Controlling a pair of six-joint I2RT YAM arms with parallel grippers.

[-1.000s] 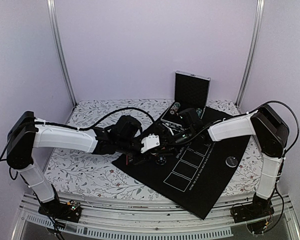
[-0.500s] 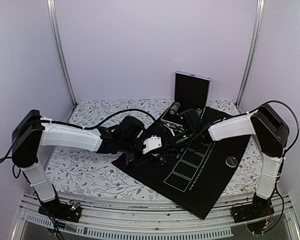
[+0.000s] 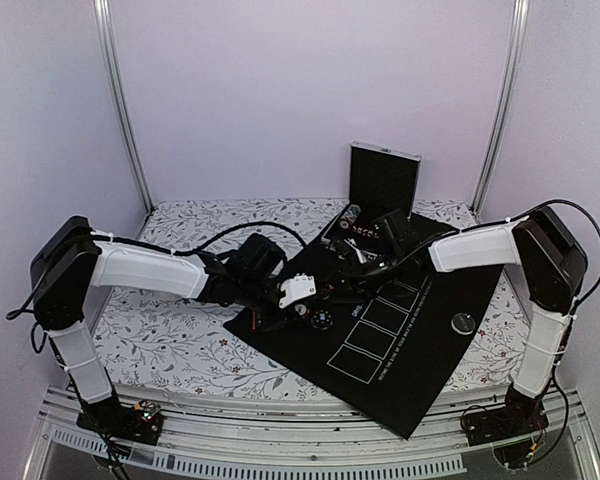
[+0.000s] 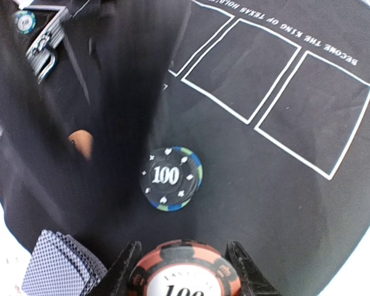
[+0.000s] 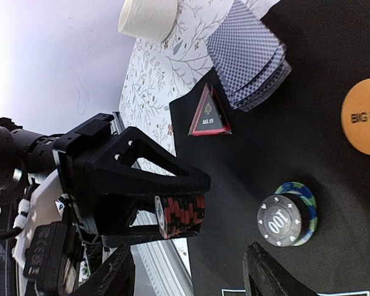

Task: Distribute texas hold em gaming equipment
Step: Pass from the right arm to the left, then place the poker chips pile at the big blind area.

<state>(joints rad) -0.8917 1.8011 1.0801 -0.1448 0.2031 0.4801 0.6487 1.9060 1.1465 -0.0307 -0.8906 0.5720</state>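
The left claw (image 4: 184,250) is clamped on one short stack of red-and-black poker chips (image 4: 184,275), held edge-on between its fingers just above the black poker mat (image 4: 296,203). Just beyond that claw, flat on the mat, lies one black 100 chip (image 4: 168,176) on top of a blue-and-green chip (image 4: 196,171); how many more sit under it cannot be told. The right claw (image 5: 188,262) stands parted with nothing between its fingers, near the same small pile.

Counted on the mat: one orange Big Blind disc (image 5: 364,116), one red-edged triangular marker (image 5: 208,114) and one fan of blue-backed playing cards (image 5: 250,58) at the mat's edge. One cream cup (image 5: 148,17) stands on the flowered tabletop (image 3: 170,340), apart from the cards.
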